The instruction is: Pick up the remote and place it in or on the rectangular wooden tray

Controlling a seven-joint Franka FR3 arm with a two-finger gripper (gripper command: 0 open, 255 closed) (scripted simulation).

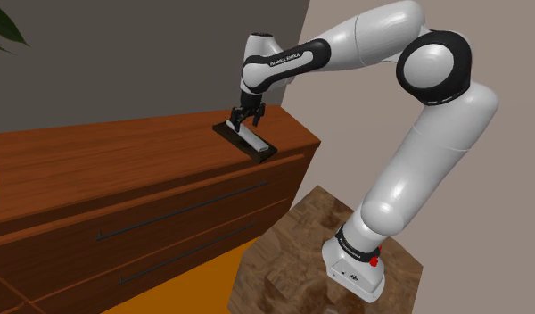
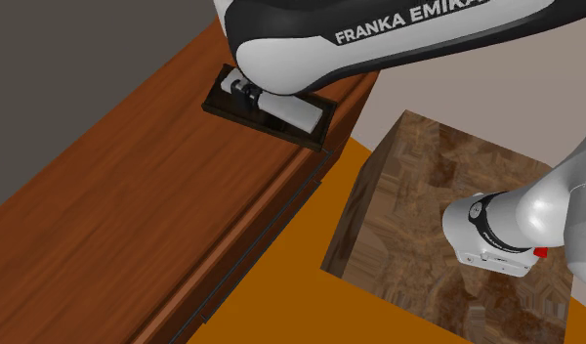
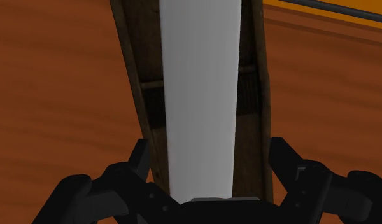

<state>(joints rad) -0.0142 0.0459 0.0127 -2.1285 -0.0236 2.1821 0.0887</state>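
A reddish wooden counter [image 1: 123,169] with drawers stands against a grey wall. A dark rectangular tray [image 2: 221,98] sits at the counter's corner, close to two edges. A plain white remote [image 3: 199,95] lies lengthwise in the tray, directly beneath the hand [image 1: 244,123]. The hand's fingers [image 3: 140,162] are spread either side of the remote, gripping nothing. Away from the corner, broad counter top stretches beyond the hand.

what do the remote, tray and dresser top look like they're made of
Remote: plain matte light grey, no texture, material unclear. Tray: dark brown wood, faint grain, dull finish. Dresser top: reddish-brown wood, streaked grain, seemingly smooth.
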